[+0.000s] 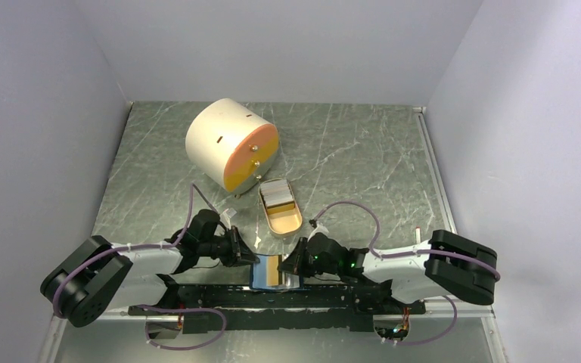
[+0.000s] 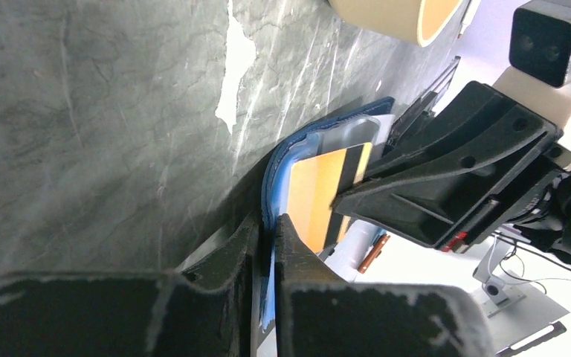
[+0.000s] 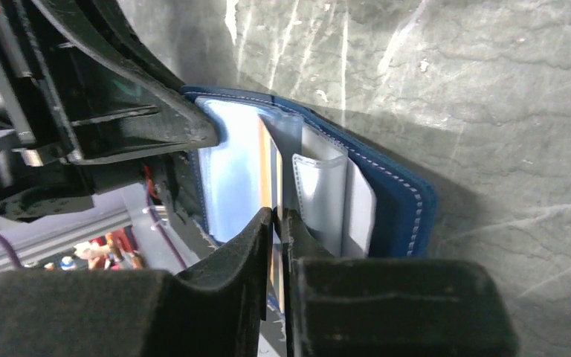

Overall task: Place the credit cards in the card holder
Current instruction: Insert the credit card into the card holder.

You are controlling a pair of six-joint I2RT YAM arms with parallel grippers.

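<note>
The card holder [image 1: 271, 272] lies open at the table's near edge between my two grippers, with its light blue inside and a tan black-striped card showing. My left gripper [image 1: 248, 257] is shut on the holder's left blue flap [image 2: 269, 195]; its jaws [image 2: 271, 223] pinch that edge. My right gripper [image 1: 293, 266] is shut on the tan credit card in the holder [image 3: 266, 160], pinching it at the jaws [image 3: 276, 217]. Greyish see-through sleeves [image 3: 326, 195] stand open beside that card. The other credit cards [image 1: 277, 193] lie stacked in a tan oval dish [image 1: 286, 221], beyond both grippers.
A big cream cylinder with an orange face [image 1: 231, 144] lies at the back left, just behind the dish. Grey walls close in the table on three sides. The arms' black base rail [image 1: 272, 299] runs right below the holder.
</note>
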